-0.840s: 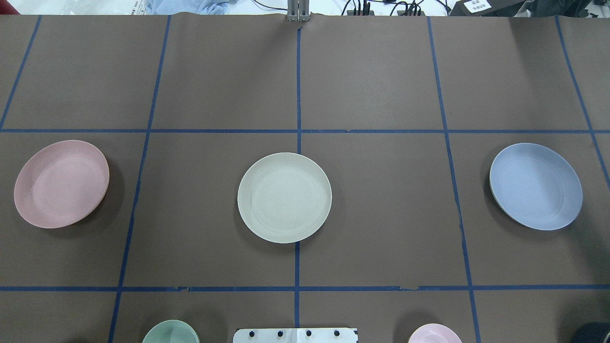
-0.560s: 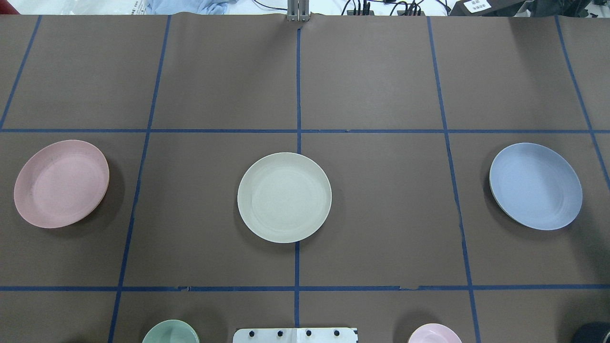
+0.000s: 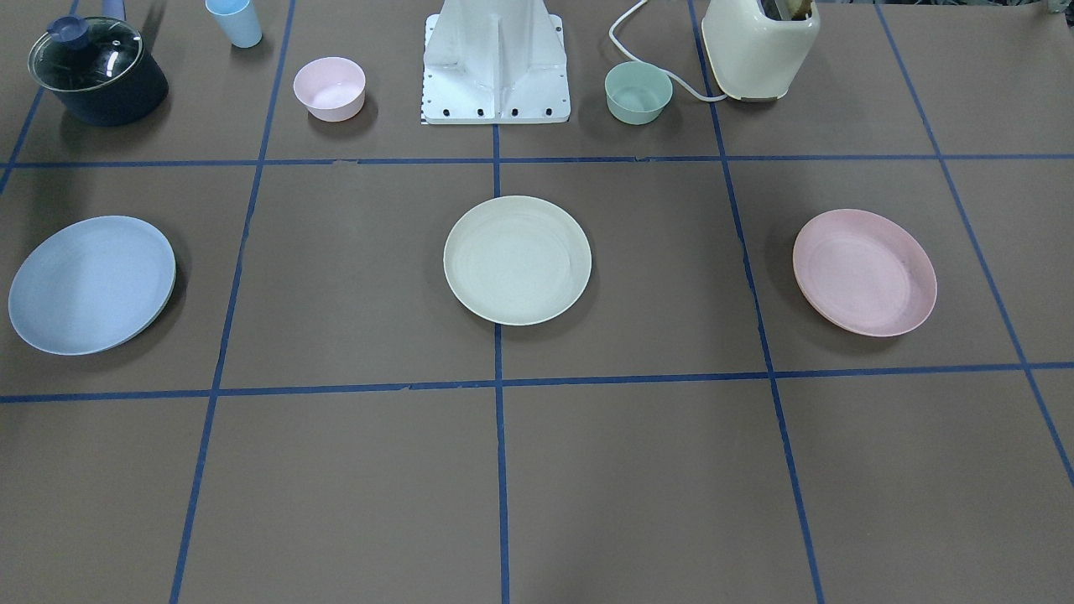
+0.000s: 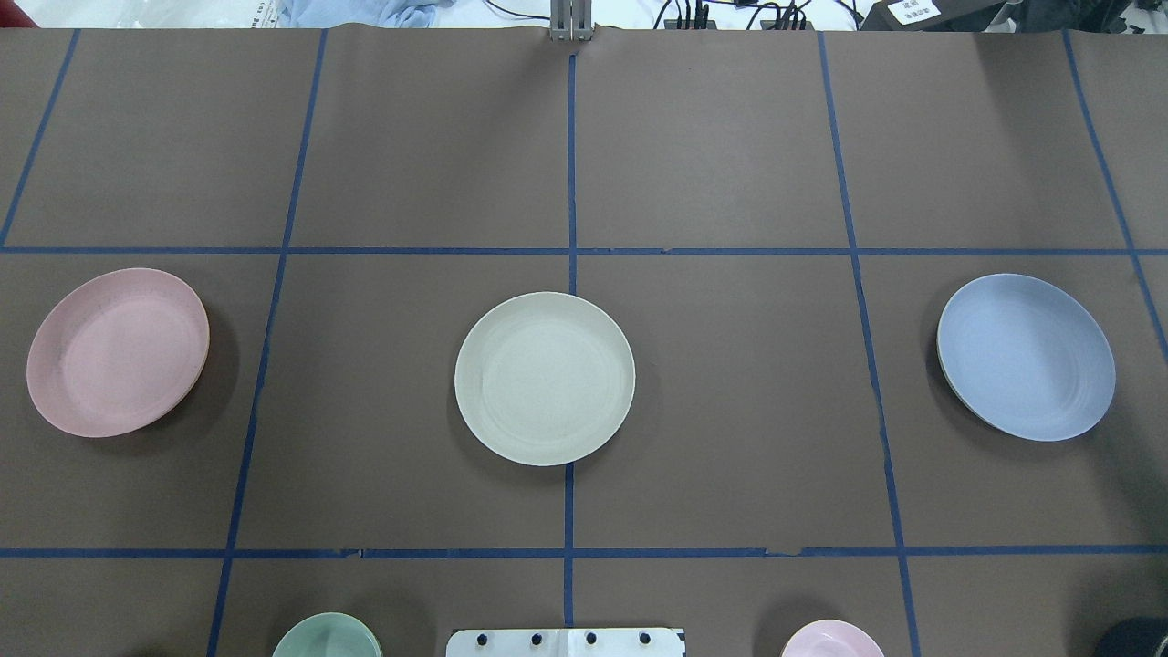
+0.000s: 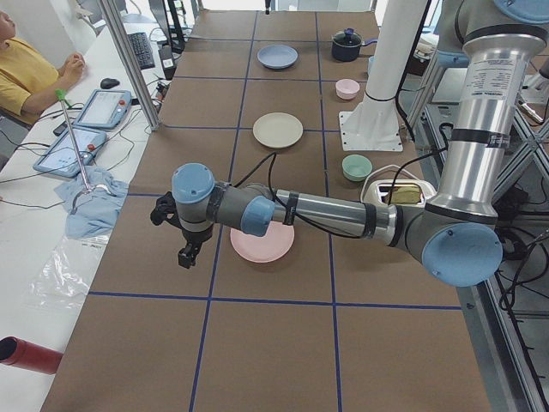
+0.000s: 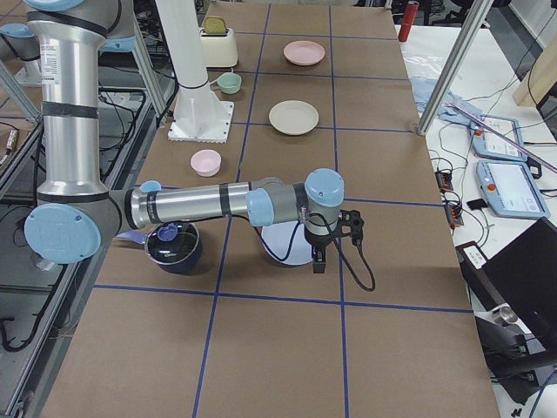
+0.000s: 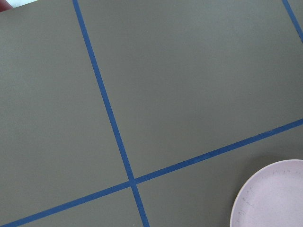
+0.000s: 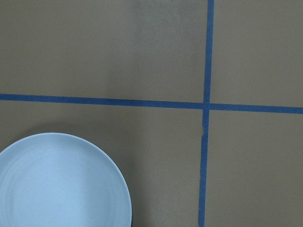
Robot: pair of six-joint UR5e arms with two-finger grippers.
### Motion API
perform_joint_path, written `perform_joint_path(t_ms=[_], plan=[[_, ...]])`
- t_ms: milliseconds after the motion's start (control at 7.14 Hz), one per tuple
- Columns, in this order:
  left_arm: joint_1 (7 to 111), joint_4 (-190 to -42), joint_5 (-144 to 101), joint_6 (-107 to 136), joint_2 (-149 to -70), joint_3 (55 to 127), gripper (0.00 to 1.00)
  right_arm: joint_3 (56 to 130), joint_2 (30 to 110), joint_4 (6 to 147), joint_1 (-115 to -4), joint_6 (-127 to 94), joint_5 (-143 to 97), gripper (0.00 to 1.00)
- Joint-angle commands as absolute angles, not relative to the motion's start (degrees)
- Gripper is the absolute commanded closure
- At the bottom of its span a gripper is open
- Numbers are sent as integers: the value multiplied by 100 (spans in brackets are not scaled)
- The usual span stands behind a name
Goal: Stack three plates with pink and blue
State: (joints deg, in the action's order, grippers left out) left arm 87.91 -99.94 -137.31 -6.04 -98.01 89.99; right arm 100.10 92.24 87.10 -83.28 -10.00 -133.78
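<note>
Three plates lie apart in a row on the brown table. The pink plate (image 4: 117, 351) is on my left, the cream plate (image 4: 545, 378) in the middle, the blue plate (image 4: 1026, 357) on my right. In the exterior left view my left gripper (image 5: 187, 253) hangs above the table just beyond the pink plate (image 5: 262, 242); I cannot tell whether it is open. In the exterior right view my right gripper (image 6: 318, 261) hangs just beyond the blue plate (image 6: 283, 244); I cannot tell its state either. The wrist views show plate edges, pink (image 7: 270, 196) and blue (image 8: 57, 182).
Near the robot base (image 3: 495, 67) stand a small pink bowl (image 3: 329, 88), a small green bowl (image 3: 638, 92), a lidded dark pot (image 3: 96, 71), a light blue cup (image 3: 235, 21) and a cream toaster (image 3: 759, 46). Blue tape lines grid the table.
</note>
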Motion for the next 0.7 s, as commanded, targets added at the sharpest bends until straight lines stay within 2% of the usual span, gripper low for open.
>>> perform_joint_path(t_ms=[0,420,560], plan=[[8632,-10246,-13781,-580,-9721,9070,0,9993,9220,8710,-8315,-993,-13394,0],[7922,-11072,-13773,347,-9440,8956,0,9984,9228,8517,-8236,-1107,-13465,0],[7780,-11222,-13781,769,-9474,8678,0,9950,9229,8525,-8235,-1107,-13621,0]])
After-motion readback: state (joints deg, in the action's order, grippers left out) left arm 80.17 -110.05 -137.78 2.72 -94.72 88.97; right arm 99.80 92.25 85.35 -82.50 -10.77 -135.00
